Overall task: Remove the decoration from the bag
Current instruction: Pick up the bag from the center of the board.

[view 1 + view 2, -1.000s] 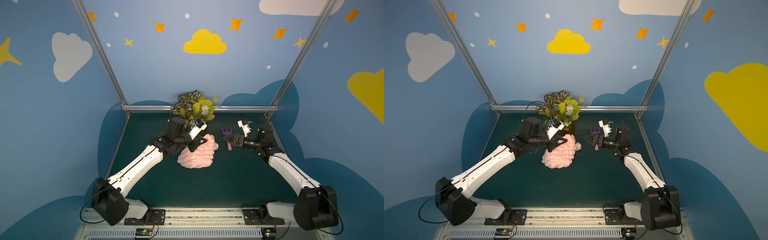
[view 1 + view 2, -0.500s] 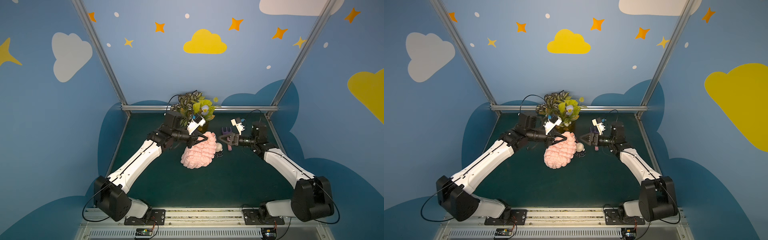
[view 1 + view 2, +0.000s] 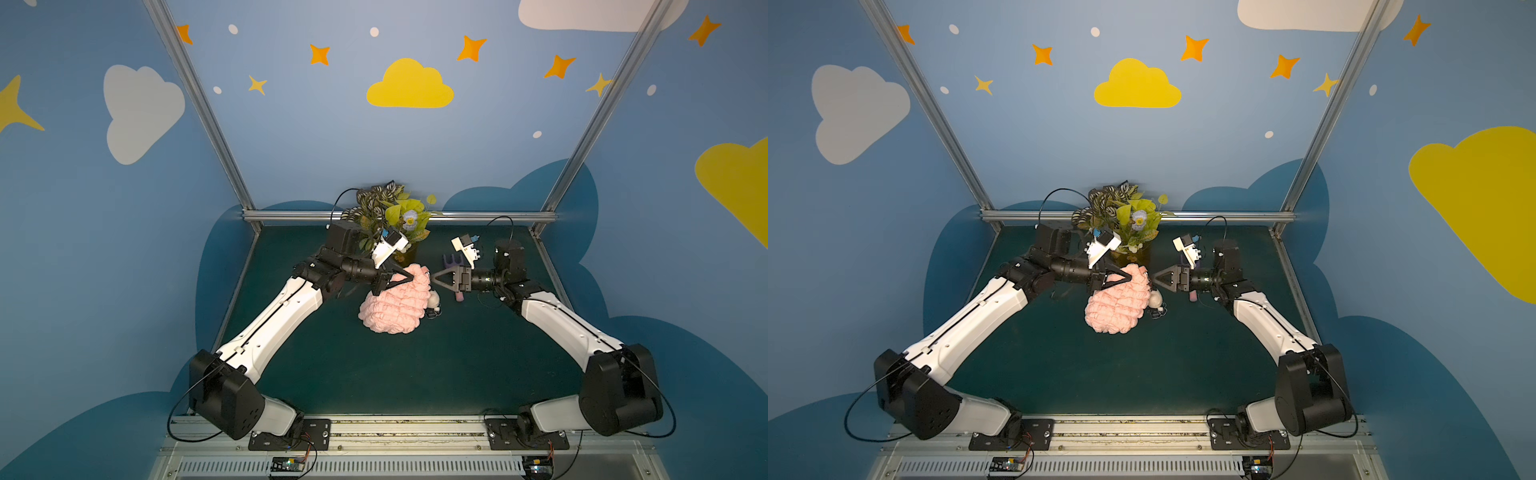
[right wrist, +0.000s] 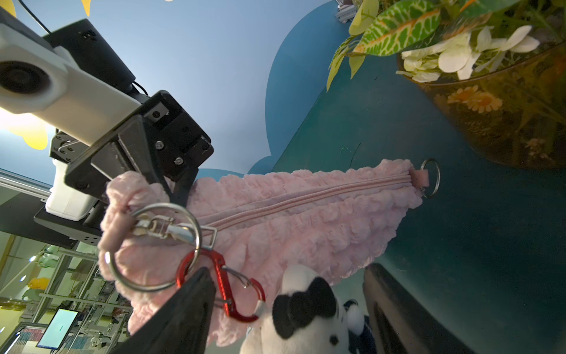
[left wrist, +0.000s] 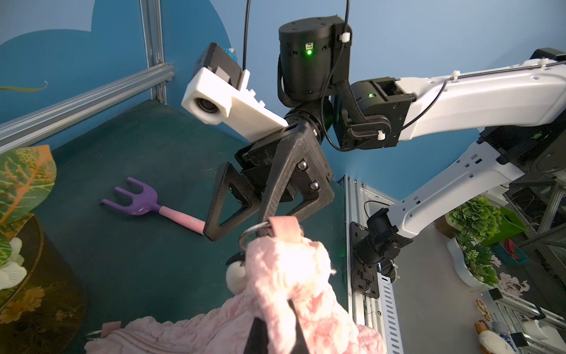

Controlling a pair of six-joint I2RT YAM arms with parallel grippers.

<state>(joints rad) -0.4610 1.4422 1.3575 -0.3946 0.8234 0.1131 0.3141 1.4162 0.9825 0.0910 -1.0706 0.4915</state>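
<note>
The pink bubble-knit bag [image 3: 395,303] [image 3: 1119,305] [image 4: 291,214] hangs from its upper corner with its lower end on the mat. My left gripper [image 3: 409,276] [image 3: 1128,277] [image 5: 277,325] is shut on that corner. The decoration [image 3: 434,301] [image 3: 1156,301] [image 4: 306,312], a white cat head with a black bow, dangles from a red carabiner [image 4: 226,288] on the bag's large metal ring [image 4: 153,245]. My right gripper [image 3: 434,277] [image 3: 1154,277] [image 4: 284,306] is open right at that corner. Its fingers stand either side of the carabiner and the decoration without closing on them.
A purple-and-pink toy fork [image 3: 455,262] [image 5: 144,205] lies on the mat behind my right gripper. An amber vase of leaves [image 3: 399,224] [image 4: 505,107] stands at the back, close behind the bag. Metal frame rails edge the green mat [image 3: 415,365].
My right gripper has moved left up to the bag's raised corner and its jaws have narrowed a little. My left gripper has kept that corner in about the same place.
</note>
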